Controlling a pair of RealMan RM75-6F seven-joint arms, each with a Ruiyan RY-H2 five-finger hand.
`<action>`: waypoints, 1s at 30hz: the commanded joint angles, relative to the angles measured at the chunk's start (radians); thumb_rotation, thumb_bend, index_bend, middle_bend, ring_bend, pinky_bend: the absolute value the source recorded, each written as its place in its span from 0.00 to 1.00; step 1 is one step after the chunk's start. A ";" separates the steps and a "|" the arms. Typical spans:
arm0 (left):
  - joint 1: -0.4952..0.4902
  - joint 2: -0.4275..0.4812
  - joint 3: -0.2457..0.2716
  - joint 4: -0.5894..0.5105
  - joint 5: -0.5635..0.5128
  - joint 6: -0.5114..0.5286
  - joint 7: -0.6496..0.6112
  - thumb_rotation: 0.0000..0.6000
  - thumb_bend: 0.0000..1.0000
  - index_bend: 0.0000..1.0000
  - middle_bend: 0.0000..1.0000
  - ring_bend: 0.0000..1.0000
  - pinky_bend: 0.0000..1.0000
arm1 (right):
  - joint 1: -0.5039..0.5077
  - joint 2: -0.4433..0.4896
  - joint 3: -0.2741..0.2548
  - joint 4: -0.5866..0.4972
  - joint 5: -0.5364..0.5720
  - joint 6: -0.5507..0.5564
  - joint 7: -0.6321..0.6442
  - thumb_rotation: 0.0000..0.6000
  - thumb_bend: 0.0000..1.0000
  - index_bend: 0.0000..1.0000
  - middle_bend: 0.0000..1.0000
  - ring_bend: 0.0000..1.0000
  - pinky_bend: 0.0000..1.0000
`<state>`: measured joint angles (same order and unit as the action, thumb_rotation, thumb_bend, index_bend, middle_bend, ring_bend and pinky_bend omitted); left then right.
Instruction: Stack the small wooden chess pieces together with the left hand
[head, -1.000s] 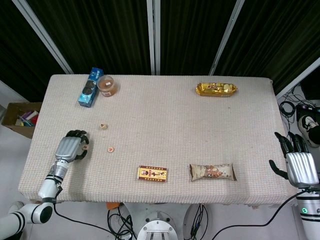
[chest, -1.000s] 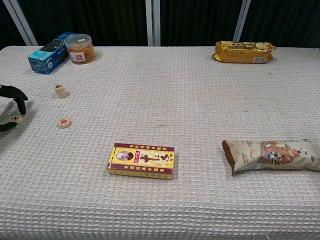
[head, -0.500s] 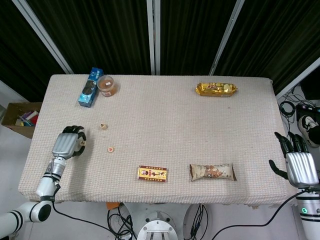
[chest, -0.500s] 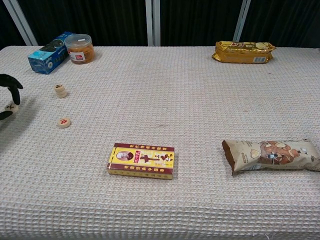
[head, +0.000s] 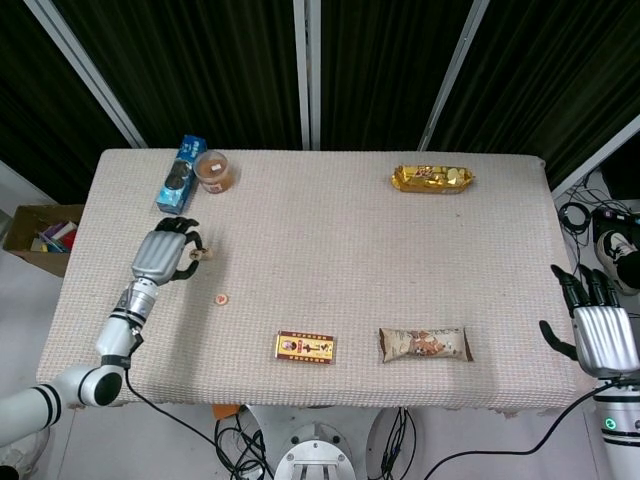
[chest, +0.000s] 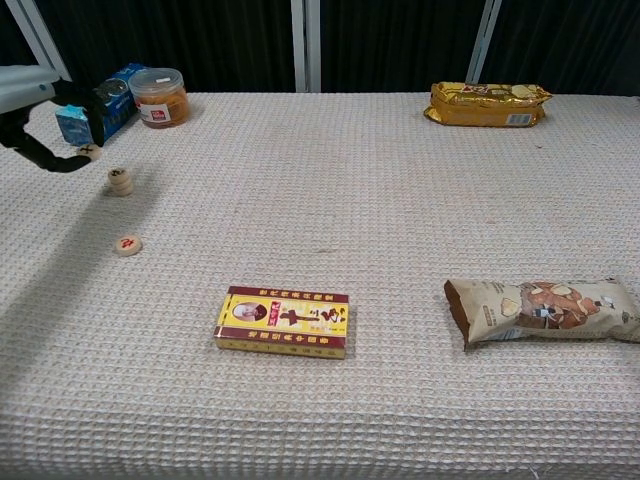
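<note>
Left hand (head: 166, 252) is up over the far-left part of the table (head: 330, 230), and I can see a small wooden chess piece (chest: 90, 152) pinched at its dark fingertips (chest: 62, 161) in the chest view. It hangs just left of and slightly above the short stack of chess pieces (chest: 120, 180), not touching it. Another single chess piece (chest: 127, 244) lies flat on the cloth nearer to me, apart from the stack. Beyond the hand sit a blue box (head: 178, 176) and a round jar (head: 214, 171) side by side at the far-left edge. A yellow and red card box (head: 305, 347) and a brown snack bag (head: 424, 344) lie near the front edge, and a gold packet (head: 432, 178) lies far right. My right hand (head: 598, 330) hangs off the right edge of the table, fingers apart and holding nothing.
</note>
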<state>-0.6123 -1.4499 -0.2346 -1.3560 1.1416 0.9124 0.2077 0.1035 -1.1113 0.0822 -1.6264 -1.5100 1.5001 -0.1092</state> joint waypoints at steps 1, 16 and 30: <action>-0.046 -0.037 -0.016 0.041 -0.050 -0.043 0.035 1.00 0.40 0.51 0.17 0.12 0.13 | -0.003 0.002 -0.001 -0.003 -0.001 0.004 -0.001 1.00 0.23 0.10 0.24 0.05 0.13; -0.104 -0.104 -0.003 0.171 -0.169 -0.106 0.069 1.00 0.40 0.49 0.17 0.11 0.13 | -0.009 -0.003 0.000 0.000 0.009 0.004 0.001 1.00 0.23 0.10 0.24 0.05 0.13; -0.119 -0.105 0.008 0.175 -0.180 -0.106 0.056 1.00 0.39 0.47 0.17 0.11 0.13 | -0.012 -0.005 0.002 0.008 0.014 0.003 0.009 1.00 0.23 0.10 0.24 0.05 0.13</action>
<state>-0.7314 -1.5547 -0.2270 -1.1814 0.9620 0.8067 0.2637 0.0918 -1.1166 0.0841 -1.6189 -1.4960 1.5034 -0.1008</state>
